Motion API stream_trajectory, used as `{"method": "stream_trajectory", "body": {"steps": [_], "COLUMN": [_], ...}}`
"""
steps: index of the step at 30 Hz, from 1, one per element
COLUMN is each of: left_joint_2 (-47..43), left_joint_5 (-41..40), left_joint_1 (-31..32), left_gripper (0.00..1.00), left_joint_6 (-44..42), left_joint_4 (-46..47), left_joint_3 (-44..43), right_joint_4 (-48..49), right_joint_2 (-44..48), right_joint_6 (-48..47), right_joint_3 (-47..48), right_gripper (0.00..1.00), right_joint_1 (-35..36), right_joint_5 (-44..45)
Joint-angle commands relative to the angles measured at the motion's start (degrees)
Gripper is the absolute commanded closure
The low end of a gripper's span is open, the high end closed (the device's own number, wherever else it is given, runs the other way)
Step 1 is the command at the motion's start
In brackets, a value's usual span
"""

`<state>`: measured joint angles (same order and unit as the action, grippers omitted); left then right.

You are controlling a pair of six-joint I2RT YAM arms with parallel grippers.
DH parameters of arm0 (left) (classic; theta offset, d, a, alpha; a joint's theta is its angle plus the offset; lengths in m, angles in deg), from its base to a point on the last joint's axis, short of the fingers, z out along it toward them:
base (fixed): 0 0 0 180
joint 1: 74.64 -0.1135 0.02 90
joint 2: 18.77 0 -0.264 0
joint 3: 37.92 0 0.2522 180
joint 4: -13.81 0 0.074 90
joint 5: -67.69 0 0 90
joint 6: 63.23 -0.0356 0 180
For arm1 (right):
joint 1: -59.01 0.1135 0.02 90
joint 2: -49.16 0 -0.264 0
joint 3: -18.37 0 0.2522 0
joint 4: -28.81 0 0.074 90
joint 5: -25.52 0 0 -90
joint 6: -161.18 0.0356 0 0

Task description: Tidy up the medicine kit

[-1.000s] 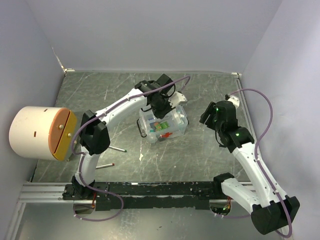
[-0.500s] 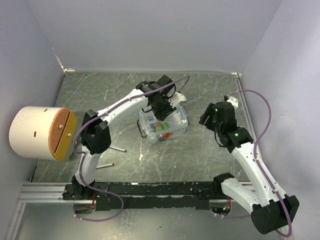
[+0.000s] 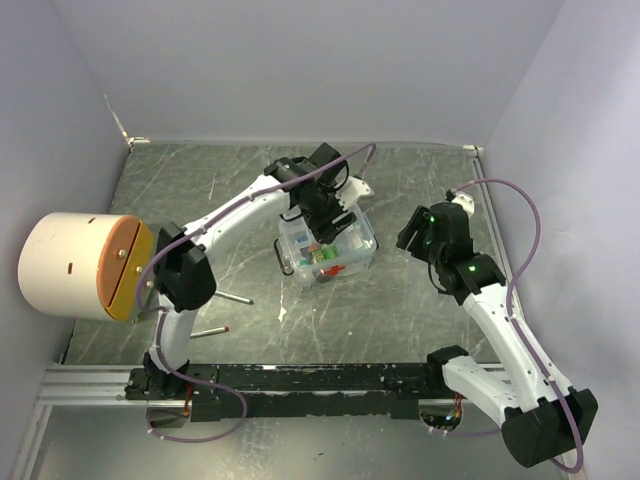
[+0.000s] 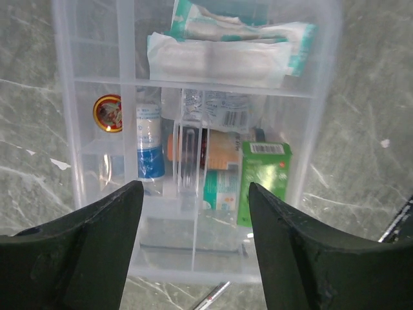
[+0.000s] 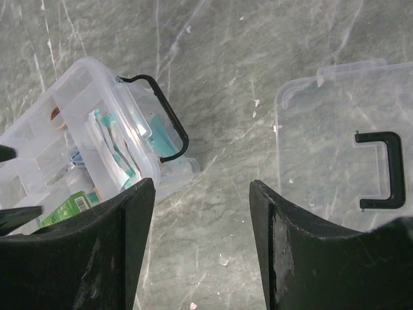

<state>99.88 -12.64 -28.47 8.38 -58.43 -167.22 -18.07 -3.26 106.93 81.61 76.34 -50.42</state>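
A: Working out from our edge of the table [image 3: 400, 310], where is the kit?
B: Mid-table, just past a pen [image 3: 235, 297]. The medicine kit [image 3: 327, 252] stands open, and its lid [image 5: 335, 123] lies flat on the table beside it, not touching it

A: How will it handle?
B: Light, I'd say. It's thin clear plastic, stiff enough to keep its shape, but smooth, so it's likely to skid if nudged. The contents are small and loose: a green carton [image 4: 264, 177], a blue-labelled bottle [image 4: 150, 139], a red-and-gold tin [image 4: 108, 113], and soft gauze packets [image 4: 226, 58] in the far compartment. Tilt the box and they would slide about

A: Where would you take hold?
B: For the box, a side wall or the black clip [image 5: 164, 113] at its end. For the lid, the rim, because the black handle [image 5: 384, 171] seems to lie flush. The small items want a pinch from above across their narrow sides, and a gentle one on the packets

A: And the fingers?
B: The left gripper [image 4: 193, 190] hangs over the tray with its fingers spread wide and nothing between them. The right gripper [image 5: 201, 187] is spread too and empty, above bare table between box and lid

A: What has changed?
B: A second ago the left fingers were nearly closed, low over the box. Now they have opened and the wrist has lifted a little. My guess is that something was just let go into the tray. The box and the right arm have barely shifted
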Motion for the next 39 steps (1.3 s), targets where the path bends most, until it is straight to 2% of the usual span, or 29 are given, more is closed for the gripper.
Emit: {"method": "stream_trajectory", "body": {"steps": [1, 4, 7, 12, 17, 22, 27, 32, 36, 39], "left_joint_2": [-11.1, -16.4, -21.8, -31.3, -41.5, -47.6, -52.5, -56.9, -58.3, -57.5], "left_joint_5": [2.8, -0.7, -5.6, -15.2, -19.2, -20.0, -25.8, -29.3, -27.6, -27.7], "left_joint_1": [-0.9, -1.2, -1.7, -2.7, -3.5, -3.9, -4.4, -4.4, -4.4, -4.4], "left_gripper": [0.22, 0.20, 0.20, 0.21, 0.24, 0.26, 0.29, 0.28, 0.27, 0.22], "left_joint_6": [2.4, 7.3, 16.0, 35.1, 45.9, 50.0, 51.6, 50.8, 50.5, 51.4], "left_joint_4": [3.6, 8.7, 14.6, 23.8, 33.5, 39.4, 41.0, 41.4, 43.3, 42.0], "left_joint_3": [2.0, 6.7, 12.7, 28.8, 45.9, 55.4, 59.8, 61.8, 63.2, 63.1], "right_joint_4": [2.4, 4.1, 6.4, 9.0, 10.3, 10.0, 5.8, 1.8, 0.1, -0.6], "right_joint_2": [-1.5, -3.2, -5.7, -10.1, -13.3, -15.8, -16.5, -15.7, -16.8, -18.1], "right_joint_6": [-1.1, -1.7, -3.0, -4.9, -4.9, -5.3, -2.2, 1.3, 3.1, 5.1], "right_joint_3": [0.7, 0.5, 0.9, 2.3, 3.2, 5.0, 6.9, 4.6, 1.8, 0.0], "right_gripper": [0.40, 0.40, 0.39, 0.39, 0.39, 0.39, 0.40, 0.40, 0.39, 0.34], "right_joint_1": [-0.1, 0.0, -0.1, 0.0, 0.0, -0.1, -0.2, -1.0, -4.2, -8.1], "right_joint_5": [-2.5, -5.1, -8.2, -11.8, -11.7, -11.7, 0.8, 12.3, 14.8, 16.7]}}
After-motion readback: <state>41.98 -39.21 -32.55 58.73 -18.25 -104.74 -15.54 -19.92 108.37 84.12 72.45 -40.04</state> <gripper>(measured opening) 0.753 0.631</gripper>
